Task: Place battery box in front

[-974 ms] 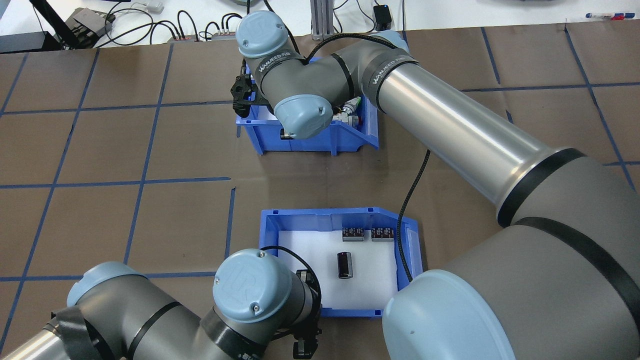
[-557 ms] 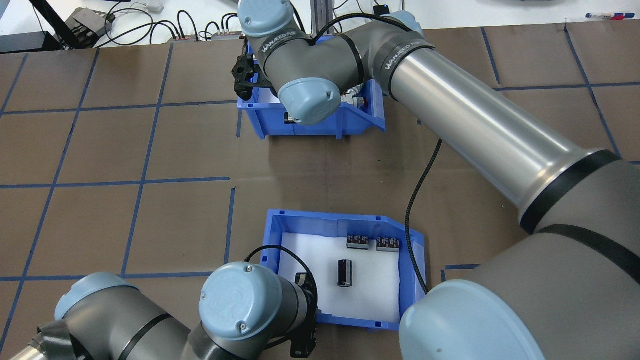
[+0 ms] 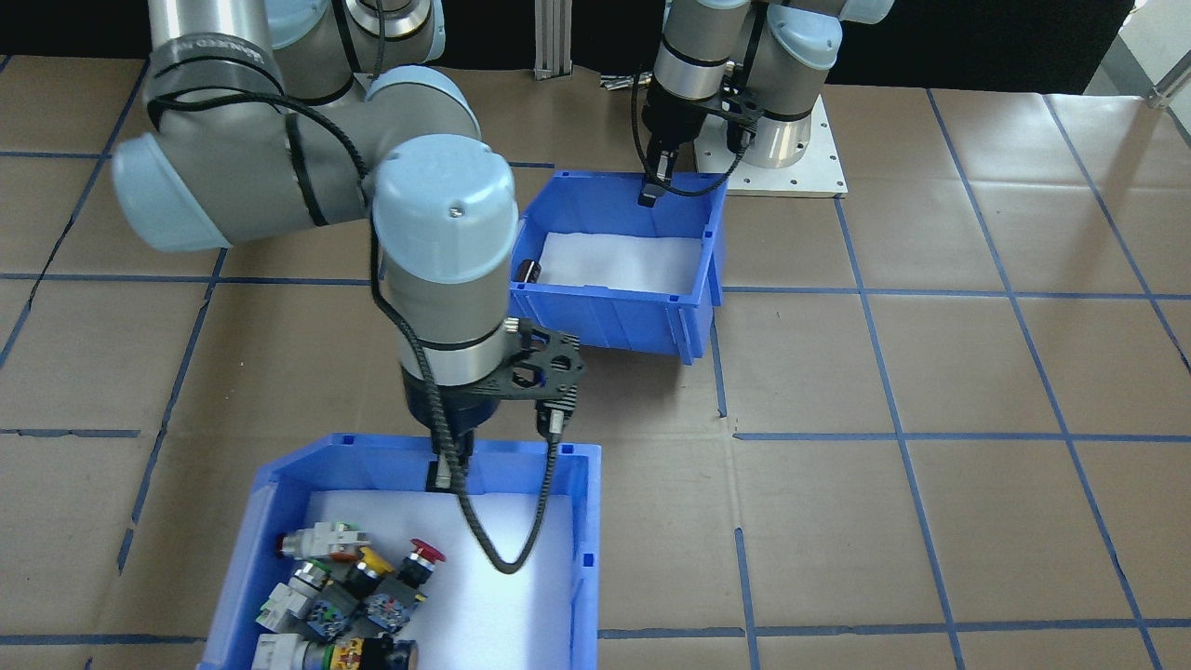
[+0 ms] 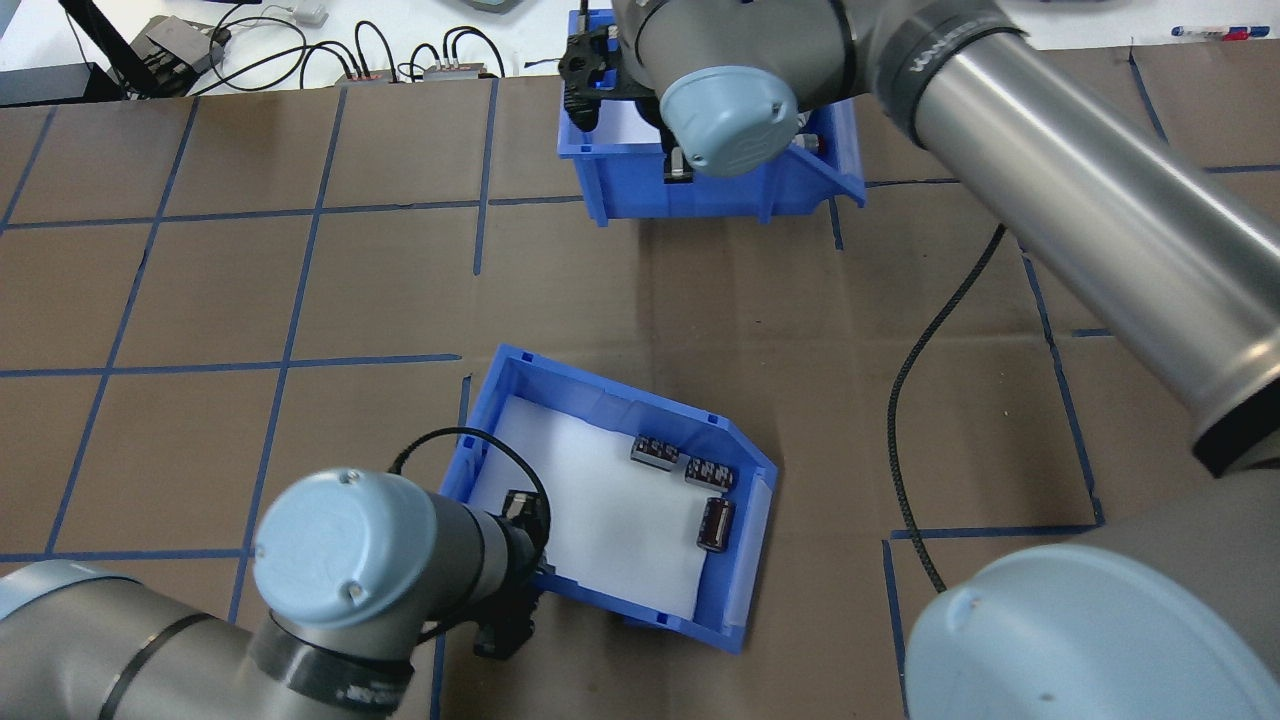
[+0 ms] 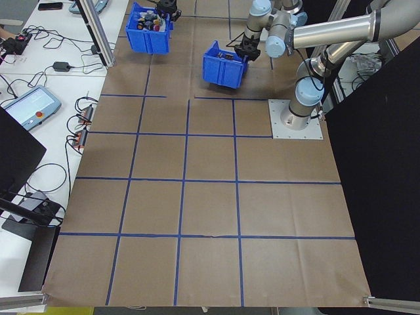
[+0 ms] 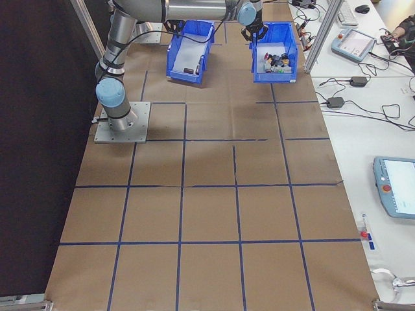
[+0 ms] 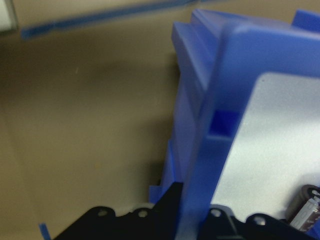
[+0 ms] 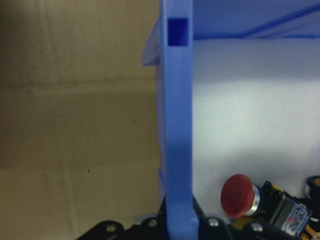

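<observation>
The battery box (image 4: 600, 505) is a blue bin with a white liner and three dark cells (image 4: 716, 525) lying near its sloped front. It sits turned at an angle near the robot. My left gripper (image 4: 515, 590) is shut on its rear wall (image 7: 200, 165); the same grip shows in the front view on the battery box (image 3: 614, 270), left gripper (image 3: 649, 194). The other blue bin (image 4: 710, 175) holds colourful push-button switches (image 3: 354, 586) and is at the table's far edge. My right gripper (image 3: 442, 476) is shut on that bin's rear wall (image 8: 177, 125).
The brown table (image 4: 250, 290) carries blue tape grid lines. Cables and small devices (image 4: 300, 50) lie on the white bench beyond the far edge. The right arm's black cable (image 4: 920, 400) hangs over the table right of the battery box. The left arm's base plate (image 3: 791, 158) stands behind the battery box.
The battery box has swung left and turned clockwise, and its round cell slid toward the sloped front. The switch bin has moved farther away and to the right in the right gripper.
</observation>
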